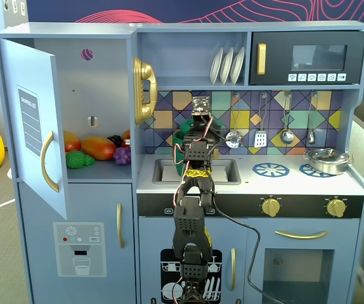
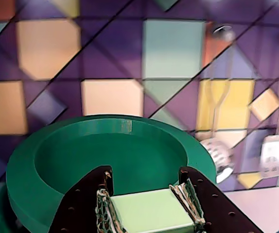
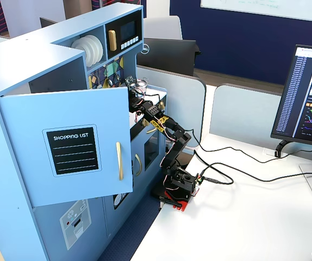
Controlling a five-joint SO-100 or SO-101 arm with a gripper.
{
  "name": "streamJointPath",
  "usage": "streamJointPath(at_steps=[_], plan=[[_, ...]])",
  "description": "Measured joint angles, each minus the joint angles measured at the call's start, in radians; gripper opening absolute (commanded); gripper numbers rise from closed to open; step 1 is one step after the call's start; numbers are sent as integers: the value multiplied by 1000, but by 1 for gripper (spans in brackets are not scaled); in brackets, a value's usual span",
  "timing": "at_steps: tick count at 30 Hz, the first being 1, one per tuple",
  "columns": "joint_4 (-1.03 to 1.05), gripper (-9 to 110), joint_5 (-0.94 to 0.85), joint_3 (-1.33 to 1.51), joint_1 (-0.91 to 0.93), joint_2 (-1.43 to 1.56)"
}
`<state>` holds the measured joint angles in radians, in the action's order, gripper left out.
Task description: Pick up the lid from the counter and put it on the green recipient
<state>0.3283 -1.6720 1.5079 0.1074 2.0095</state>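
Pinching the pale square knob of the lid (image 2: pixel 105 160) between its two fingers, the hand (image 2: pixel 149 213) holds the green disc aloft in front of the tiled backsplash (image 2: pixel 115 63). Carrying looks to be the step in hand; the green recipient (image 1: pixel 183 140) stands at the back of the worktop (image 1: pixel 252 180) by the sink (mostly hidden behind the arm). Next I'd expect the lid centred over the rim, then lowered level. Being round, it has no long axis; whether its knob side faces up is unclear.
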Motion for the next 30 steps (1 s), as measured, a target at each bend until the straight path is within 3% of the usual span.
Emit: streamJointPath(at_steps=[30], plan=[[18,0,-26,0,-54,0]])
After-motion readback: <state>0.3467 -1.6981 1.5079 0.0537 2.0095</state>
